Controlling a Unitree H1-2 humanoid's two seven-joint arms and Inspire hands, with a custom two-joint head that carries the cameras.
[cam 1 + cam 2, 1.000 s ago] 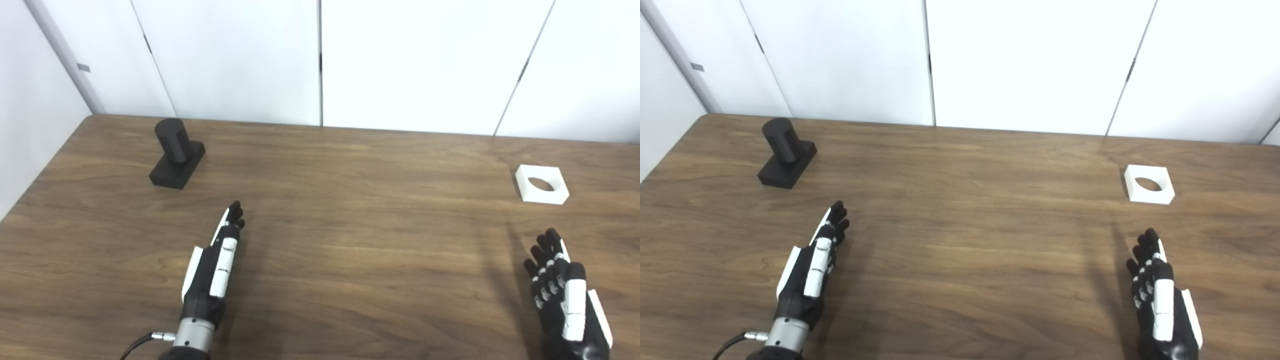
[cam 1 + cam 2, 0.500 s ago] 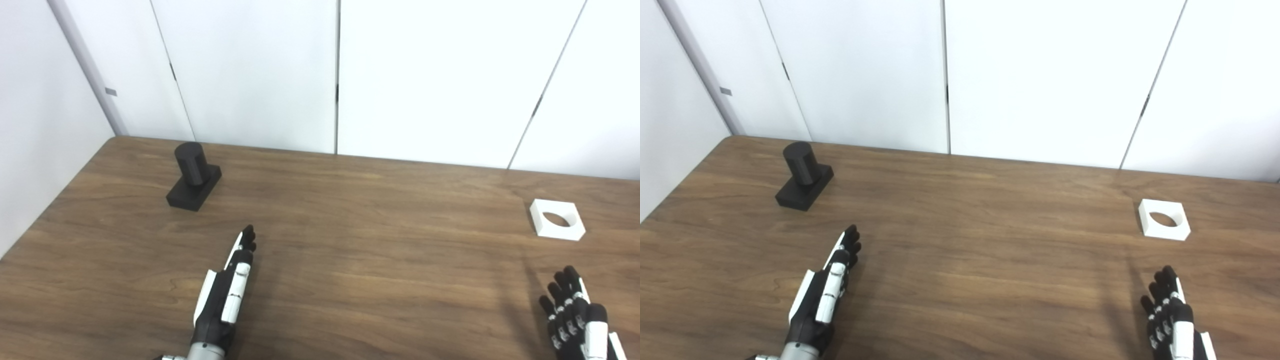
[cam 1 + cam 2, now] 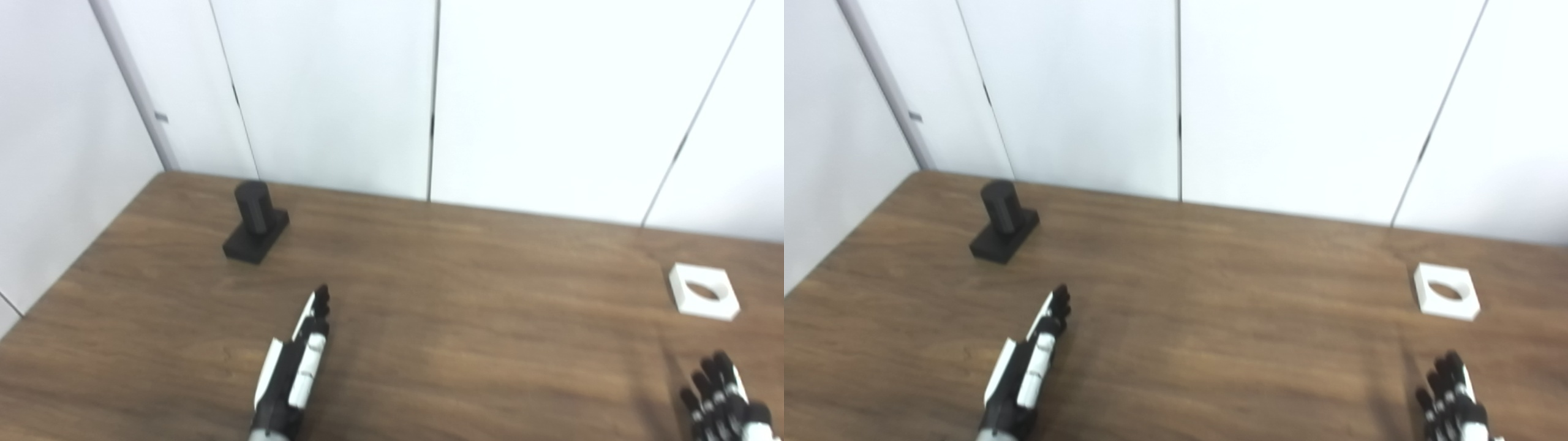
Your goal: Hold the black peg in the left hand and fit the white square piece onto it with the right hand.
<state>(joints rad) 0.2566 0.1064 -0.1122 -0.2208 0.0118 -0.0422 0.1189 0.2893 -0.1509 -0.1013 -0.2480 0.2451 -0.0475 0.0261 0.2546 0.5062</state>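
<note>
I log: brown wood surface [image 3: 465,318]. My left hand [image 3: 294,373], fingers straight and together, empty, near centre. My right hand [image 3: 1454,404], fingers spread, empty, at the near right edge. Black peg [image 3: 255,222] upright, far left. White square piece [image 3: 703,291] flat, far right.

Both head cams look down & forward from slightly offset spots, sharing table [image 3: 465,318] & back wall [image 3: 1286,104].
</note>
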